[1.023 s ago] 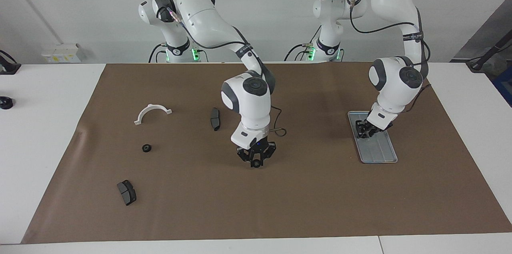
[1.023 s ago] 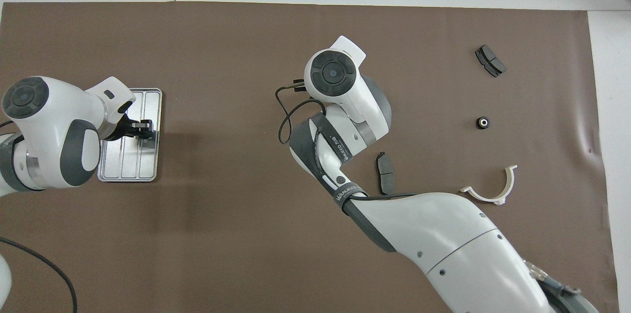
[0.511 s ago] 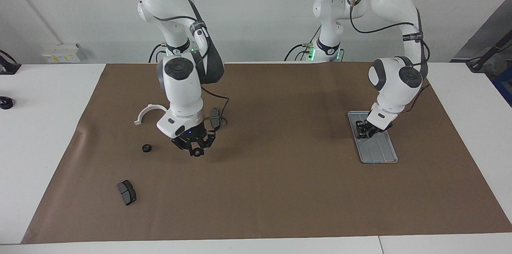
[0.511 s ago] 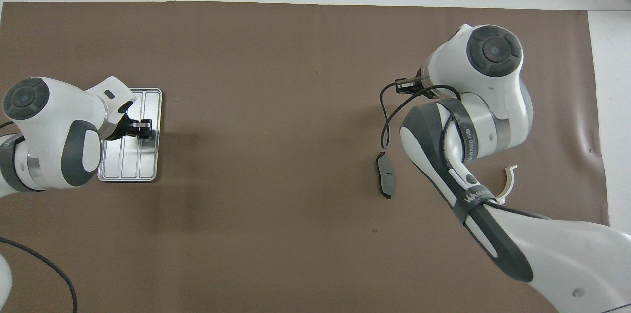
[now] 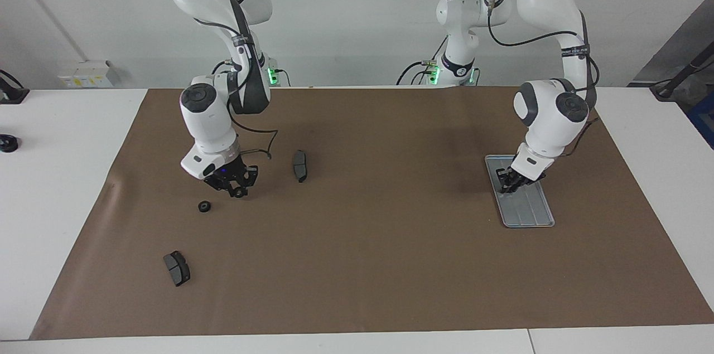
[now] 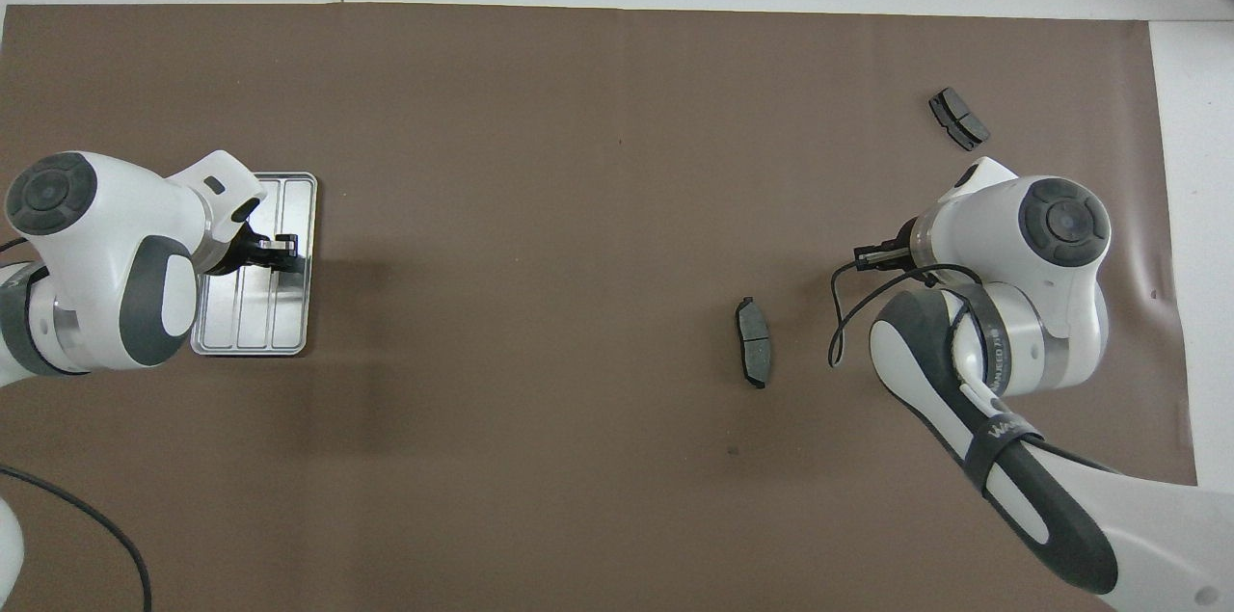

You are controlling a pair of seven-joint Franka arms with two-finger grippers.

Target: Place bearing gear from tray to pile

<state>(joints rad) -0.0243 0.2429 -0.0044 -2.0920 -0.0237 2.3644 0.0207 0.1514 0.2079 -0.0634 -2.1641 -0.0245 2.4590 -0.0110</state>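
While the right pincer (image 5: 238, 192) hangs low over the brown mat among the scattered pile, it appears to carry a small dark bearing gear (image 5: 240, 193) at its tips, though how firmly cannot be told. Another round black gear (image 5: 204, 207) lies on the mat just beside it, between two flat dark grey brake pads, one (image 5: 300, 165) nearer to the robots and one (image 5: 177, 268) farther from them; the white bracket is hidden by the arm. At the left arm's end of the worktop, the left pincer (image 5: 509, 184) is down inside the ridged, silver-grey metal tray (image 5: 530, 216); whether it grips anything cannot be told. Released from this height, the round gear would likely roll off across the smooth mat, or knock the gear alongside. On the tray, hard fingertips could skid on the slick ridges.
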